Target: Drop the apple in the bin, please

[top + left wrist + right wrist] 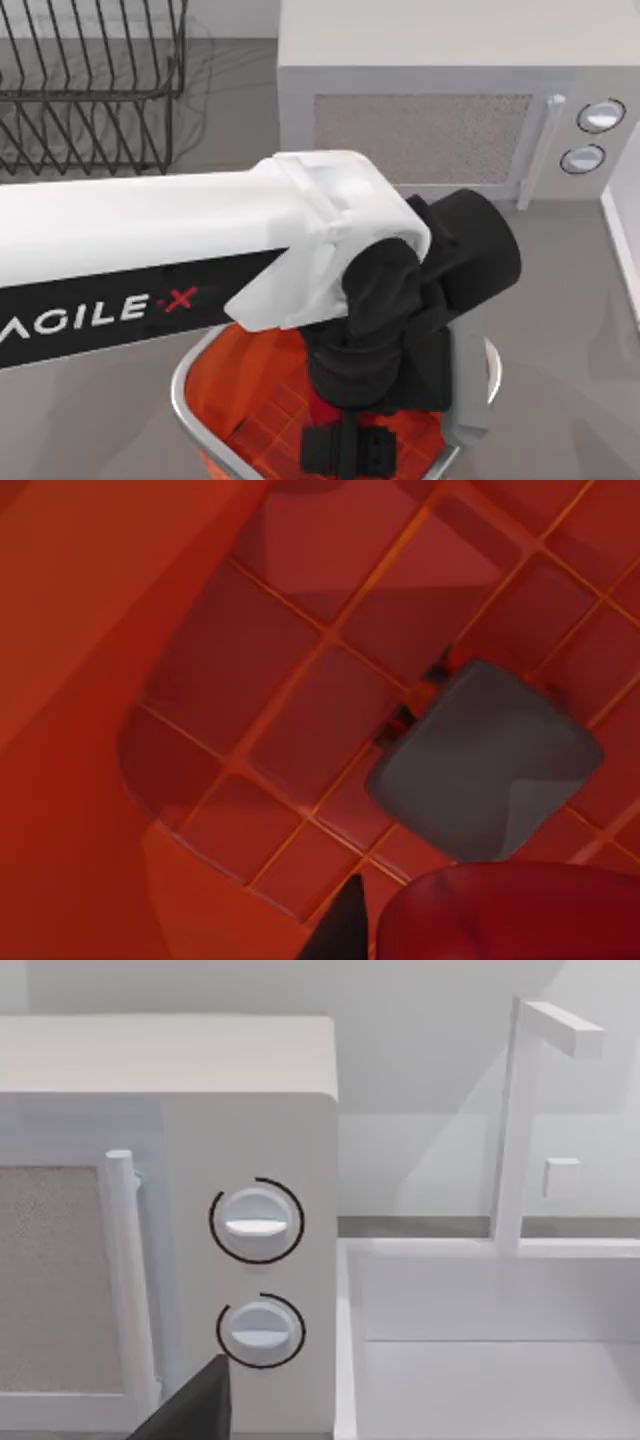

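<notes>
Nearest the overhead camera, at the bottom of the top view, the left arm's gripper [345, 450] is seen lowered into the squarish, rounded-corner bin [183, 392], bright orange-red inside with a shiny silver rim. In the left wrist view the bin's gridded floor with its grey square centre [487, 760] is looked down upon, and the rounded, dark red apple [515, 912] is seen at the frame's edge, close under the camera, beside a dark fingertip [340, 930]. The apple appears to be held above the floor inside the bin, but how far the jaws are open, and whether it is gripped, cannot be told.

The task is judged nearly finished: the apple is already within the bin's walls, and what is left is the release and the withdrawal of the arm.

Farther back on the grey counter [560, 330], the pale grey microwave [440, 100] with two round dials is found, and a dark wire dish rack [90, 90] is set at the far left. The right arm is parked facing the microwave; its dark fingertip [195, 1405] is glimpsed, the jaws' opening not being discernible.
</notes>
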Tool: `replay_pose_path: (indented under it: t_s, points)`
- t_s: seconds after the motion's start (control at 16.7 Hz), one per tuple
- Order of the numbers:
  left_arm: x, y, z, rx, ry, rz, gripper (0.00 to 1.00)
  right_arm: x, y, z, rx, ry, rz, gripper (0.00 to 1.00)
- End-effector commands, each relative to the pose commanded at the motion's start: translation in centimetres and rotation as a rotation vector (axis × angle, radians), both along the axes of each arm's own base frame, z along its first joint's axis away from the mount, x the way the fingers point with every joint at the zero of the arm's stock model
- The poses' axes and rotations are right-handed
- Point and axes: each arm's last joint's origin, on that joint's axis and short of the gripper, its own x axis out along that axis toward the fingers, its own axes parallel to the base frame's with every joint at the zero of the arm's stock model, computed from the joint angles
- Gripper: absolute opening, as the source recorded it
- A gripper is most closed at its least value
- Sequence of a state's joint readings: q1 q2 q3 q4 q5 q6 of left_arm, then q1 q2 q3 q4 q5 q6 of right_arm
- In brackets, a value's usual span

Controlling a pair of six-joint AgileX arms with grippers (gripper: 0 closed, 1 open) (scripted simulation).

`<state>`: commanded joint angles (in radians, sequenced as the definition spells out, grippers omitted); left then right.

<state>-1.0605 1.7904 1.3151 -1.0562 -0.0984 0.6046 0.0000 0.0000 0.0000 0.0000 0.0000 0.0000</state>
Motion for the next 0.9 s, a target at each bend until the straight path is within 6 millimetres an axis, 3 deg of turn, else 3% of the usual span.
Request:
replay_pose_path:
  t_s: [0.12,0.9]
  points:
    - [0.00,0.00,0.00,0.000,0.000,0.000,0.00,0.00,0.00,0.00,0.000,0.000,0.000,1.00]
    - [0.00,0.00,0.00,0.000,0.000,0.000,0.98,0.00,0.00,0.00,0.000,0.000,0.000,1.00]
